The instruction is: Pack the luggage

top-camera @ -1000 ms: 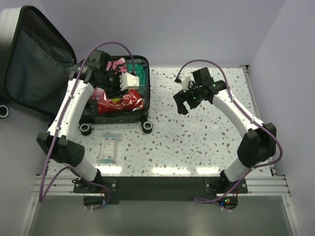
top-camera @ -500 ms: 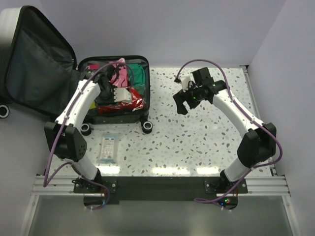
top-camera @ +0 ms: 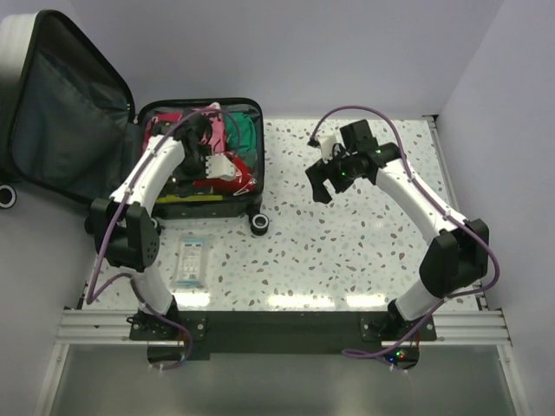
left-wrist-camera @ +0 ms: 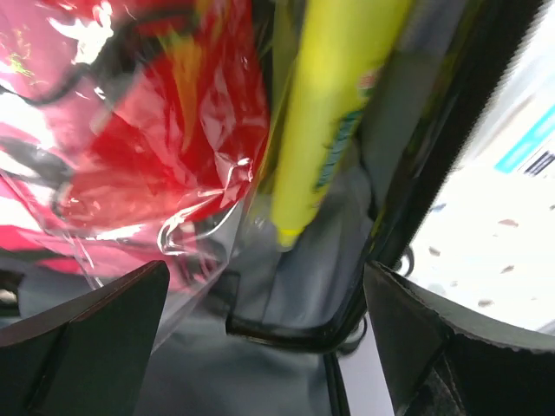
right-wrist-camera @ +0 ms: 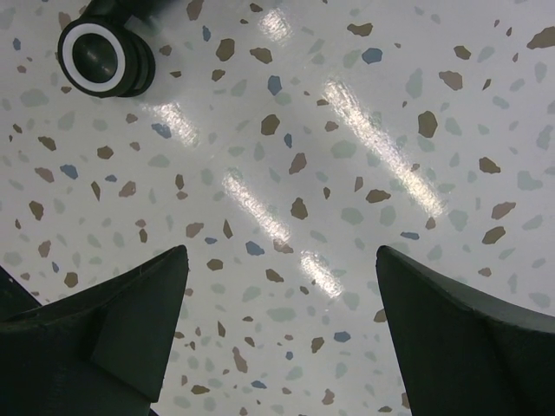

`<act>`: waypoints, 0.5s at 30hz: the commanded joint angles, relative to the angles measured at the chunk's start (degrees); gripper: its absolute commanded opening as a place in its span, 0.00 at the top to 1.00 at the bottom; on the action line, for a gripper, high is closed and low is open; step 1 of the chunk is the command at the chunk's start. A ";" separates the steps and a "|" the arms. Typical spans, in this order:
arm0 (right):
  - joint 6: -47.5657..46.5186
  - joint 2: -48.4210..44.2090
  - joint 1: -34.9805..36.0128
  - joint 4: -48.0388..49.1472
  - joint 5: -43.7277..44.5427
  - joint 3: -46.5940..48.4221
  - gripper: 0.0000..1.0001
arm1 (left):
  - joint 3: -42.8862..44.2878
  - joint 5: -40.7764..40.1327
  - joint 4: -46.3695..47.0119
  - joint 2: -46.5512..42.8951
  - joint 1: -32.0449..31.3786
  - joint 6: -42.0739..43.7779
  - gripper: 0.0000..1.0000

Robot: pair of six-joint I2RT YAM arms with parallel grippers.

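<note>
The luggage [top-camera: 253, 111] lies open at the table's back left, its dark-lined lid [top-camera: 61, 113] propped up to the left. Inside are a red item in a clear bag [left-wrist-camera: 173, 130], a yellow tube [left-wrist-camera: 329, 113] along the near wall, and pink [top-camera: 211, 121] and green [top-camera: 247, 134] things. My left gripper [top-camera: 221, 169] reaches down into the case; in the left wrist view it [left-wrist-camera: 267, 269] is open, with grey lining [left-wrist-camera: 295, 286], the case's black rim and the clear bag's edge between its fingers. My right gripper [top-camera: 321, 182] hovers open over bare table [right-wrist-camera: 282, 250], right of the case.
A flat blue-and-white packet [top-camera: 191, 260] lies on the speckled table in front of the luggage. A black caster wheel [top-camera: 258, 224] sticks out at the case's near right corner and shows in the right wrist view [right-wrist-camera: 106, 56]. Walls close in on three sides.
My left arm has swung nearer, bringing the gripper down toward the case's front wall, and its jaws have opened. The right arm has hardly moved.
</note>
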 commanded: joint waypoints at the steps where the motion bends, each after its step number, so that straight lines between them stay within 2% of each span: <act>1: -0.56 -2.73 -0.27 1.68 -1.03 -0.61 0.07 | 4.12 10.11 -3.70 -5.17 0.41 1.36 0.00; 3: -0.56 -2.21 -0.26 1.86 -1.38 -0.52 0.07 | 2.02 13.45 -4.66 -8.86 0.76 3.46 0.00; 5: -0.56 -1.51 -0.27 1.42 -1.64 0.01 0.07 | -0.35 21.00 -5.54 -14.46 2.25 5.57 0.00; 7: -0.56 -0.98 -0.27 1.16 -2.08 0.53 0.07 | -8.24 26.72 -5.54 -19.83 2.69 12.06 0.00; 8: -0.56 -0.71 -0.27 1.07 -2.17 0.71 0.07 | -15.58 27.52 -5.54 -25.86 2.61 15.22 0.00; 9: -0.56 -0.62 -0.35 0.98 -2.26 0.80 0.07 | -19.31 28.40 -5.54 -28.88 2.61 22.12 0.00; 10: -0.56 -0.19 -0.27 0.72 -2.52 1.06 0.07 | -22.83 28.58 -5.63 -33.87 2.61 25.06 0.00; 11: -0.56 -0.01 -0.27 0.45 -2.78 1.24 0.07 | -28.78 28.58 -5.63 -35.83 2.61 29.53 0.00; 15: -0.56 1.13 -0.27 -0.78 -3.66 2.29 0.07 | -38.67 28.41 -5.63 -41.30 2.52 40.28 0.00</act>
